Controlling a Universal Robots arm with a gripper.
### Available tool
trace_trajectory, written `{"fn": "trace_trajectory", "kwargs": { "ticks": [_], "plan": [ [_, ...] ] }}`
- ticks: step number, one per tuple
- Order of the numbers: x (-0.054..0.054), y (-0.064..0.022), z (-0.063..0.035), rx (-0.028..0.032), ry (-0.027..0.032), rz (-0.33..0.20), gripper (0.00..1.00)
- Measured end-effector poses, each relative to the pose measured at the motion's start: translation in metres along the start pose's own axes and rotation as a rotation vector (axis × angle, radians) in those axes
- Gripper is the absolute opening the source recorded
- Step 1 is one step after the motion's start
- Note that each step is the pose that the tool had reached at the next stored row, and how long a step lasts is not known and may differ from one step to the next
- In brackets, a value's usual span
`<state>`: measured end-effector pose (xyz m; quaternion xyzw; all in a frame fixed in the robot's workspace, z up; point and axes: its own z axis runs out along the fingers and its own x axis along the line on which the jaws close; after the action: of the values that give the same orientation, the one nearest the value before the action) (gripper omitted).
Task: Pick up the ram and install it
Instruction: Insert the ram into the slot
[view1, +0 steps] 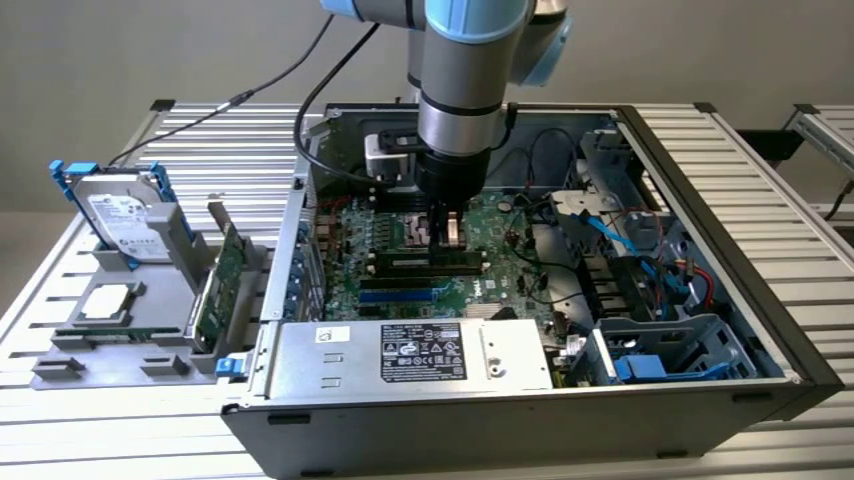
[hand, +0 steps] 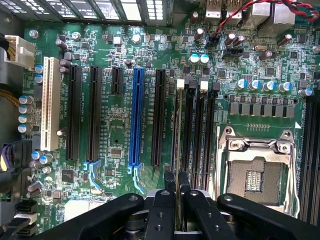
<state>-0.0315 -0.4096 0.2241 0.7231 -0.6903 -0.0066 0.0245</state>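
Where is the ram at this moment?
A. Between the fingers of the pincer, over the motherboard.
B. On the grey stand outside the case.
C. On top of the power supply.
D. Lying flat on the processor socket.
A: in the wrist view the ram is seen edge-on, clamped in the pincer, at the black memory slots.

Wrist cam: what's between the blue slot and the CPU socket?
Wrist view: one black slot, then the memory slots, the ram edge-on over the first.

One ram (hand: 178, 130), one gripper (hand: 177, 176) — one hard drive (view1: 123, 215), one expansion card (view1: 230, 272), one computer case (view1: 507, 435).
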Motion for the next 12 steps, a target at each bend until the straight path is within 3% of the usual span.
{"fn": "trace_trajectory", "kwargs": {
  "ticks": [12],
  "plan": [
    [0.0, 0.0, 0.0007, -0.0007, -0.0002, 0.003, 0.14]
  ]
}}
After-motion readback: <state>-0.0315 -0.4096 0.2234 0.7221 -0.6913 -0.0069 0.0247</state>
